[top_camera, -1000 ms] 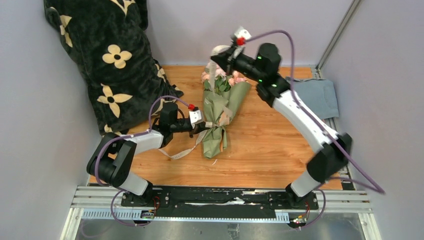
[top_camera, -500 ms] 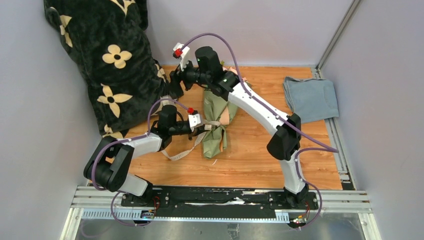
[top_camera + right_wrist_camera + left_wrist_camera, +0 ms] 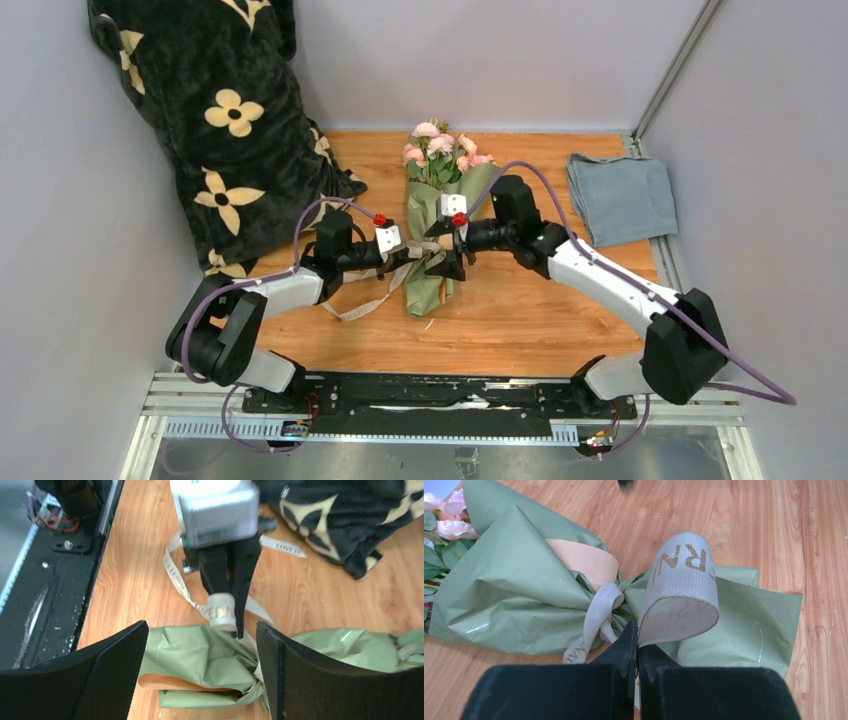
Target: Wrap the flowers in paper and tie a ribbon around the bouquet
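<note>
Wood-grain tabletop [image 3: 520, 310], pale lilac walls [image 3: 500, 60], left fingers [image 3: 624, 647] clamped on ribbon [image 3: 681, 585], right fingers [image 3: 295, 670] spread apart.

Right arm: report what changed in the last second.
The right gripper let go of the ribbon end it held above the blooms, swung left, then dropped open at the tied waist of the bouquet. The left gripper stayed shut on the ribbon loop; bouquet unmoved.

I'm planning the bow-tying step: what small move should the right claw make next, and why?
Probably ease the open right claw forward and close on the ribbon loop that the left claw holds pinched at the waist of the bouquet: the loop stands just ahead of its spread jaws.
</note>
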